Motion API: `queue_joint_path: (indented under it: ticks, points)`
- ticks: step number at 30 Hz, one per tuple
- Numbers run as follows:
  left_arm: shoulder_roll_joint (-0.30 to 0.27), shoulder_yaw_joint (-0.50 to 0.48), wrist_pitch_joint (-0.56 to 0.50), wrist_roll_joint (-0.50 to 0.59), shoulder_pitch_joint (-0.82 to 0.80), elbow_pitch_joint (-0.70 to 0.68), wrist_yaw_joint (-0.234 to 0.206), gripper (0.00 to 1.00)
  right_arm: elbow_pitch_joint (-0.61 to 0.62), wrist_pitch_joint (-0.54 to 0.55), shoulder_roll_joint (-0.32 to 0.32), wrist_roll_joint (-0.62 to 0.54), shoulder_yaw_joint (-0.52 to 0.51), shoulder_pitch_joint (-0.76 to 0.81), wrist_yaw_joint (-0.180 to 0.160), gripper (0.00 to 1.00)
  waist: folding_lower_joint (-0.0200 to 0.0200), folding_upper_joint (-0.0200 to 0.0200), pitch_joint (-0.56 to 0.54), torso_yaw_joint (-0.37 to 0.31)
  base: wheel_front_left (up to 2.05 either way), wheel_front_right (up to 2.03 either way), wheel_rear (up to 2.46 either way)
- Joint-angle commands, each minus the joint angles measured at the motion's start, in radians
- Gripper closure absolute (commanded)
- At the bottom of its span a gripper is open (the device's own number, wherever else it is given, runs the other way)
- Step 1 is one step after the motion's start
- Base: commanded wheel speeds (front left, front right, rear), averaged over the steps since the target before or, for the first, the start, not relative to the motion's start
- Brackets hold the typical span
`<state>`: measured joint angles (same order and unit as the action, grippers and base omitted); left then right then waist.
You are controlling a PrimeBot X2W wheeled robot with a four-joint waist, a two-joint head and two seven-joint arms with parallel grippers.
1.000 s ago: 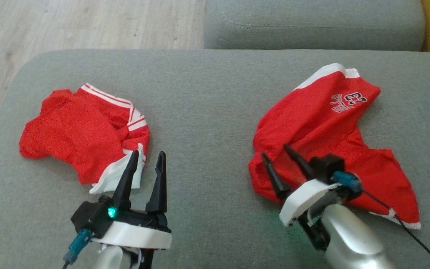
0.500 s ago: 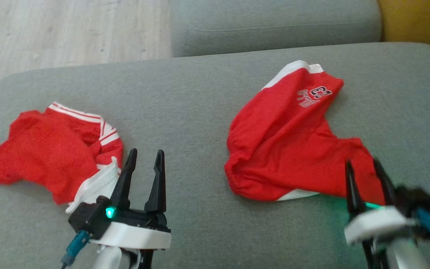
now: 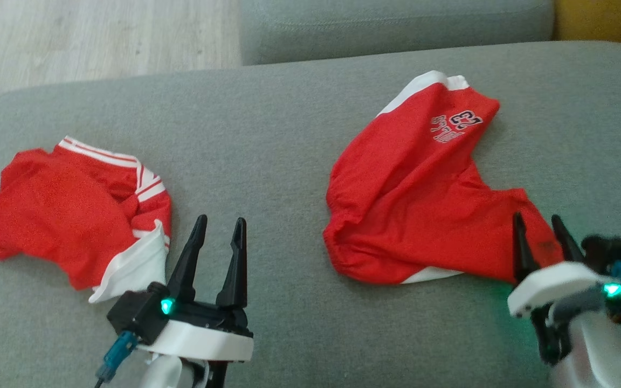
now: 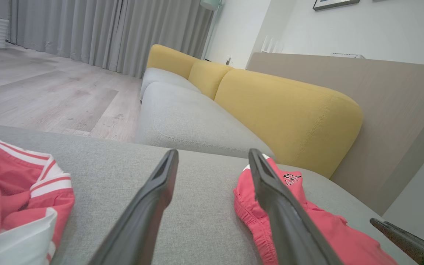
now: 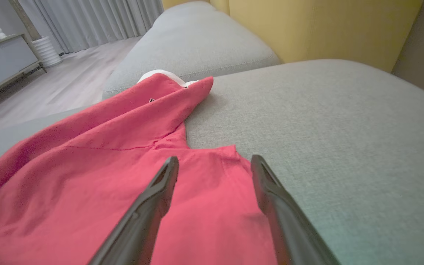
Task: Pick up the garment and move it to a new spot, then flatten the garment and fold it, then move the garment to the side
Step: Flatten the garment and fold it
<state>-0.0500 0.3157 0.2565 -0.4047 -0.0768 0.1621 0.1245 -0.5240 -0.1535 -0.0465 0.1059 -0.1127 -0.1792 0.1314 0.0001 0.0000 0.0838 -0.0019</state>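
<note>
the step in hand looks like the first pick. the right gripper (image 3: 536, 220) hangs with its fingers spread wide and empty over the near right part of the red shorts (image 3: 407, 205), toward the right edge of the grey cushion (image 3: 267, 134). in the right wrist view the cloth lies between and under both fingers, but i cannot tell whether the tips touch it.

to do it well, i would press down just enough to gather a small fold by the leg hem, then close on that, rather than scrape one flat layer. the left gripper (image 3: 221, 220) is likewise open and holds nothing. it sits over bare cushion near the front edge, between the two garments and just beside the white hem of the other red garment (image 3: 52, 215), and it should keep off that one. it could take the gathered waistband so the lift is even.

the shorts lie rumpled on the right half of the cushion. one leg points to the back edge, showing a white band and a printed number. a white strip peeks out along the near side. the cloth looks thin and likely to sag.
</note>
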Motion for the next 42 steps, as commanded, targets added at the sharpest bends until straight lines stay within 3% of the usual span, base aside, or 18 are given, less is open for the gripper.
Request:
queue_joint_path:
  ticks: [1,10,18,19,20,21,31,38,39,42]
  points:
    - [0.000,-0.024,0.005,0.006,-0.051,-0.026,0.004,0.00,-0.018,0.046,-0.004,0.006,-0.009,-0.091,-0.001,0.00,-0.0001,0.0000,0.021,0.018,0.00,0.00,0.00]
    - [0.000,-0.005,0.005,0.007,-0.075,-0.020,0.006,0.00,-0.230,0.145,-0.019,-0.070,-0.131,-0.276,-0.001,0.00,-0.0001,0.0000,0.072,0.072,0.00,0.00,0.00]
    - [0.000,0.003,0.005,0.008,-0.085,-0.019,0.006,0.00,-0.344,0.129,-0.039,-0.095,-0.164,-0.355,-0.001,0.00,-0.0001,0.0000,0.097,0.088,0.00,0.00,0.00]
    - [0.000,0.003,0.005,0.009,-0.087,-0.019,0.006,0.00,-0.357,0.124,-0.041,-0.098,-0.162,-0.366,-0.001,0.11,-0.0001,0.0000,0.100,0.088,0.00,0.00,0.00]
    - [0.000,0.004,0.005,0.009,-0.089,-0.017,0.006,0.00,-0.368,0.118,-0.044,-0.101,-0.158,-0.375,-0.001,0.82,-0.0001,0.0000,0.102,0.087,0.00,0.00,0.00]
    - [0.000,0.004,0.005,0.010,-0.091,-0.016,0.006,0.00,-0.378,0.112,-0.046,-0.103,-0.154,-0.384,-0.001,1.00,-0.0001,0.0000,0.103,0.087,0.00,0.00,0.00]
    - [0.000,0.009,0.005,0.008,-0.109,-0.013,0.006,0.00,-0.445,0.105,-0.126,-0.075,-0.173,-0.482,-0.001,1.00,-0.0001,0.0000,0.123,0.087,0.00,0.00,0.00]
    - [0.000,0.019,0.005,0.003,-0.125,-0.012,0.006,0.00,-0.520,0.139,-0.252,-0.096,-0.241,-0.569,-0.001,0.98,-0.0001,0.0000,0.143,0.110,0.00,0.00,0.00]
    - [0.000,0.020,0.005,0.002,-0.127,-0.012,0.006,0.00,-0.529,0.136,-0.265,-0.114,-0.252,-0.576,-0.001,0.00,-0.0001,0.0000,0.144,0.112,0.00,0.00,0.00]
    - [0.000,0.019,0.005,-0.002,-0.128,-0.011,0.006,0.00,-0.546,0.121,-0.269,-0.166,-0.283,-0.592,-0.001,0.00,-0.0001,0.0000,0.141,0.119,0.00,0.00,0.00]
